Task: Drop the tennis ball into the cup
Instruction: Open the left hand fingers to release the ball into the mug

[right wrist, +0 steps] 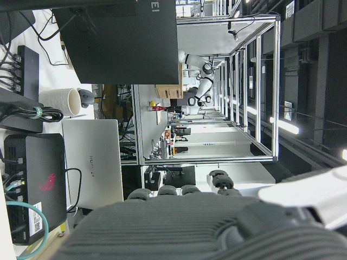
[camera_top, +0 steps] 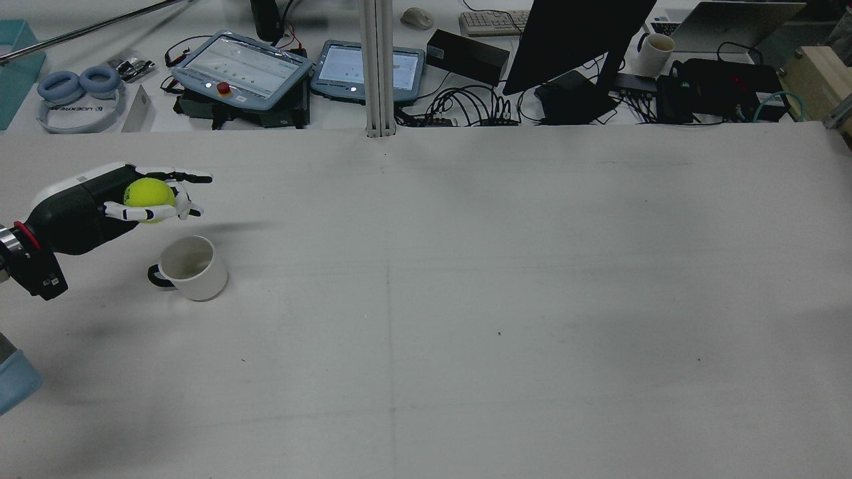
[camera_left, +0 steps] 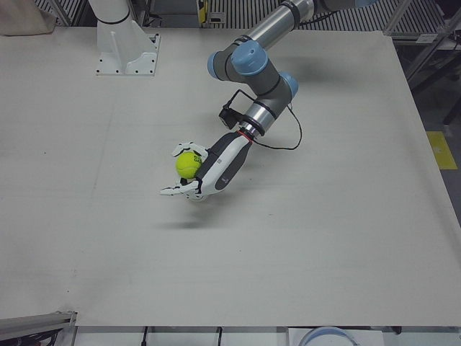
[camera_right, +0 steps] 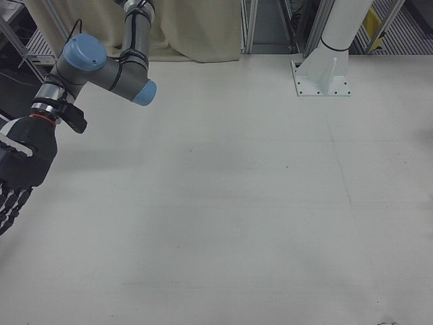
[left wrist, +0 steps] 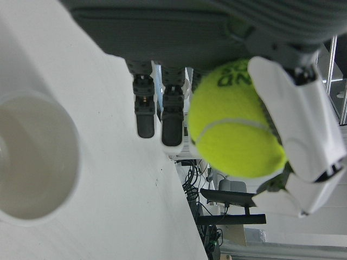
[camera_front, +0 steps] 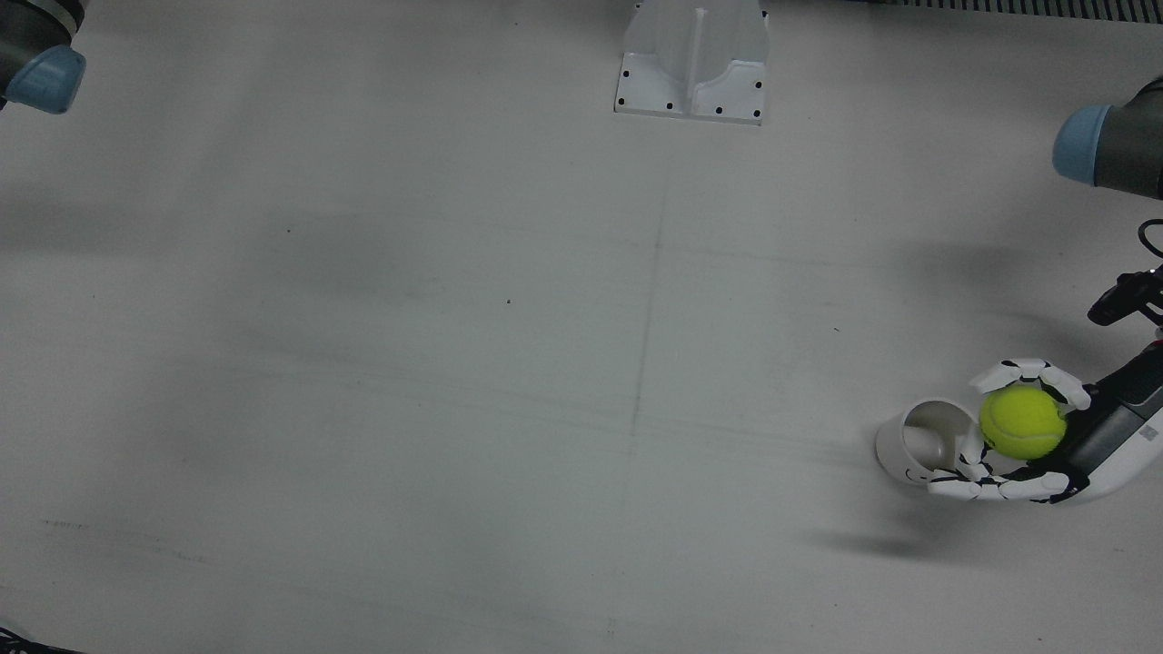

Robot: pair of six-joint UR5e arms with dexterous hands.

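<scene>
We've got the tennis ball (camera_front: 1022,421) gripped in our left robot hand (camera_front: 1018,445), up off the bench (camera_front: 454,363) — near the white cup's (camera_front: 919,442) rim, not over the mouth. Grasp done; centring and release remain. Our right robot hand (camera_right: 17,179) holds nothing, fingers loose.

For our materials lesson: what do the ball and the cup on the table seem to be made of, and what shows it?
Ball: fuzzy yellow-green felt, matte, with a pale curved seam and dark printed letters; presumably rubber beneath.
Cup: smooth white body with a dark handle and a soft sheen, probably glazed ceramic, though plastic cannot be ruled out.
</scene>
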